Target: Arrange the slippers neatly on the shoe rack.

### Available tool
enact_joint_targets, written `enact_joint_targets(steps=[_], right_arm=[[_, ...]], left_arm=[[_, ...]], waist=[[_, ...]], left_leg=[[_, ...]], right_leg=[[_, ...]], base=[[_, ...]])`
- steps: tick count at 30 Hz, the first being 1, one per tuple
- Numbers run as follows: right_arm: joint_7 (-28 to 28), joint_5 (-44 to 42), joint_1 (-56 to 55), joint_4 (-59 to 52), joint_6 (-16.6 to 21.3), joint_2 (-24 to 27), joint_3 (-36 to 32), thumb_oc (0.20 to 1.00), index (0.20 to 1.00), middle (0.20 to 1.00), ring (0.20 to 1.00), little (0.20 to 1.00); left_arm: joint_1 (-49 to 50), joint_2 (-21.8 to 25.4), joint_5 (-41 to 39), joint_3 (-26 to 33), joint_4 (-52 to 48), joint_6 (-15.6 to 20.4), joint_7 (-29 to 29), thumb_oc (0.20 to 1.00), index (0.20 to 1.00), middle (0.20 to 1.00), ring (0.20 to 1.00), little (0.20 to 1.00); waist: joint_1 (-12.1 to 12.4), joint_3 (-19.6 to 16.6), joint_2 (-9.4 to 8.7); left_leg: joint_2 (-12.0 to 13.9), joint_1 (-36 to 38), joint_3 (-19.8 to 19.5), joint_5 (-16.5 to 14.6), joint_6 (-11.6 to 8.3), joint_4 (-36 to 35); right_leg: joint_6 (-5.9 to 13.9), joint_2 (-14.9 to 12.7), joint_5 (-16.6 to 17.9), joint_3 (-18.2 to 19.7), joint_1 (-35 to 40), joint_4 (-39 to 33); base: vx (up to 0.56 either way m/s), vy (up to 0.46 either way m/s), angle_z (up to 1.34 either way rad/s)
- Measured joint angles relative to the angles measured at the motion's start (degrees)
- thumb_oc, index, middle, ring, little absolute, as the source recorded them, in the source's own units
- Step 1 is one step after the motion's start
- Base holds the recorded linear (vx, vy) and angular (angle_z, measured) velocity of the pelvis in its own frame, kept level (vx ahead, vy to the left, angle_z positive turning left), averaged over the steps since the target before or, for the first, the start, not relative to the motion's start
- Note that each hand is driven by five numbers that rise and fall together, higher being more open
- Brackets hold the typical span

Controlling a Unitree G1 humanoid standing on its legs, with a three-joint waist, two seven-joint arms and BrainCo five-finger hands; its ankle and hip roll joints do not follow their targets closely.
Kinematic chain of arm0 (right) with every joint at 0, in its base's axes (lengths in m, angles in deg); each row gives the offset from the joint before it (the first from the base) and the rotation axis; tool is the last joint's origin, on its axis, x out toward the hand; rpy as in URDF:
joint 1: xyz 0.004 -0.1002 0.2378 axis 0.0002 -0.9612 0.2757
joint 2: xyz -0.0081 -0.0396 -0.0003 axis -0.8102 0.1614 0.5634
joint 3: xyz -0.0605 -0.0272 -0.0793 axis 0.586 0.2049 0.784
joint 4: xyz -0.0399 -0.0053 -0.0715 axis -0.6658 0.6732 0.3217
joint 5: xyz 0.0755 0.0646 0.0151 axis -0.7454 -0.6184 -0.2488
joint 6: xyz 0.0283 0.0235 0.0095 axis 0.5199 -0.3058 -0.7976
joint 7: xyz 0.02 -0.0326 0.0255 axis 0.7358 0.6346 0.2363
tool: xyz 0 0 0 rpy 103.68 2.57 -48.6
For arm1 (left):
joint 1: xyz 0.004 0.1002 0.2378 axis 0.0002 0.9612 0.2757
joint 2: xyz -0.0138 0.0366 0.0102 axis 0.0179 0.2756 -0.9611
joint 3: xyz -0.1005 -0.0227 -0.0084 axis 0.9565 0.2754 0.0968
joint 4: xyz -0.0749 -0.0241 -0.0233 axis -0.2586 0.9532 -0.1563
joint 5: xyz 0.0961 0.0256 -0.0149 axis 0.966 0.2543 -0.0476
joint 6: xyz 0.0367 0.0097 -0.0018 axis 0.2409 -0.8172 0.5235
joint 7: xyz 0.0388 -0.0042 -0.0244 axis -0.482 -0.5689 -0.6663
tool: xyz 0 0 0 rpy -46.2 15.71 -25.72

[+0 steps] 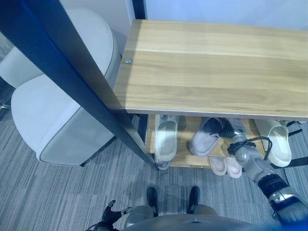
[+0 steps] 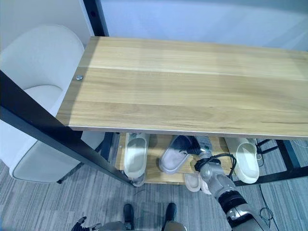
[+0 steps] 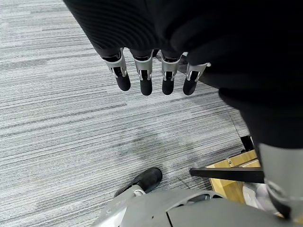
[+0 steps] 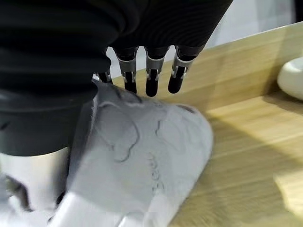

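A grey slipper (image 1: 206, 137) lies at an angle on the wooden lower shelf (image 4: 246, 123) of the shoe rack, under its top board (image 1: 211, 67). My right hand (image 2: 204, 144) reaches in under the board to that slipper. In the right wrist view the grey slipper (image 4: 147, 156) lies right below the hand's straight fingers (image 4: 151, 80), with the thumb beside its edge. A pale slipper (image 1: 166, 137) lies to the left on the same shelf and a white one (image 1: 279, 142) to the right. My left hand (image 1: 113, 214) hangs open over the carpet.
A small pink pair (image 1: 226, 166) sits on a lower level at the rack's front. A white armchair (image 1: 57, 110) stands left of the rack. A dark slanted bar (image 1: 72, 72) crosses the view in front of the chair. Grey carpet (image 3: 71, 132) covers the floor.
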Motion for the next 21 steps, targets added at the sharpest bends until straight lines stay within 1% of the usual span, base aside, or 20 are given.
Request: enact_joint_targets(steps=[8, 9, 10, 11, 14, 17, 21], right_arm=[[2.3, -5.3, 2.1, 2.4, -1.2, -1.3, -0.2, 1.000, 1.000, 1.000, 1.000, 1.000], [2.7, -6.0, 2.7, 3.5, -1.3, -1.6, -0.2, 0.570, 0.570, 0.570, 0.570, 0.570], [2.8, -6.2, 2.7, 3.6, -1.3, -2.0, -0.2, 0.570, 0.570, 0.570, 0.570, 0.570], [2.8, -6.3, 2.7, 3.9, -1.3, -2.3, -0.1, 0.200, 0.200, 0.200, 0.200, 0.200], [4.7, -6.6, 4.4, 7.8, -0.9, -3.3, 0.0, 0.200, 0.200, 0.200, 0.200, 0.200], [5.0, -6.9, 7.3, 10.2, -1.3, -3.3, -0.1, 0.200, 0.200, 0.200, 0.200, 0.200], [5.0, -8.4, 7.1, 9.9, -1.3, -3.2, -0.1, 0.200, 0.200, 0.200, 0.200, 0.200]], left_arm=[[0.0, 0.0, 0.0, -0.3, 0.1, -0.1, -0.4, 1.000, 1.000, 1.000, 1.000, 1.000], [0.0, 0.0, 0.0, -0.3, 0.1, -0.1, -0.6, 1.000, 1.000, 1.000, 1.000, 1.000], [0.0, 0.0, 0.0, -0.3, 0.2, -0.1, -0.6, 1.000, 1.000, 1.000, 1.000, 1.000], [0.0, -0.1, 0.0, -0.3, 0.1, -0.1, -0.6, 1.000, 1.000, 1.000, 1.000, 1.000], [0.0, -0.1, 0.0, -0.4, 0.2, -0.1, -0.6, 1.000, 1.000, 1.000, 1.000, 1.000], [0.0, -0.1, 0.0, -0.5, 0.2, -0.1, -0.7, 1.000, 1.000, 1.000, 1.000, 1.000], [0.0, 0.0, 0.0, -0.7, 0.2, -0.2, -0.8, 1.000, 1.000, 1.000, 1.000, 1.000]], waist=[[0.2, 0.0, -0.05], [0.2, 0.0, -0.05], [0.2, 0.0, -0.05], [0.2, 0.0, -0.05], [0.2, 0.0, -0.09], [0.5, -0.1, -0.14], [0.4, -0.2, -0.25]], left_leg=[[-0.1, -0.3, -0.8, 0.0, 0.00, 0.0], [-0.1, -0.3, -0.8, 0.0, 0.00, 0.0], [-0.1, -0.3, -0.9, 0.0, 0.00, 0.0], [-0.1, -0.3, -0.9, 0.0, 0.00, 0.1], [-0.1, -0.1, -1.0, 0.0, 0.00, 0.2], [-0.1, -0.1, -1.0, 0.0, -0.01, 0.2], [-0.1, -0.2, -1.1, 0.0, -0.01, 0.3]], right_leg=[[0.02, 0.0, -0.1, -0.5, 0.1, 0.0], [0.03, 0.0, -0.1, -0.6, 0.1, 0.0], [0.03, 0.0, -0.1, -0.7, 0.1, 0.0], [0.03, 0.0, -0.1, -0.7, 0.1, 0.0], [0.04, -0.1, -0.1, -0.9, 0.5, 0.0], [0.04, -0.1, -0.1, -0.9, 0.5, 0.0], [0.06, -0.1, -0.1, -0.9, 0.4, 0.0]], base=[[0.02, 0.010, 0.04], [0.00, 0.000, 0.00], [0.00, 0.000, 0.00], [0.00, 0.000, 0.00], [0.00, 0.000, 0.00], [0.00, 0.000, 0.00], [0.00, 0.000, 0.00]])
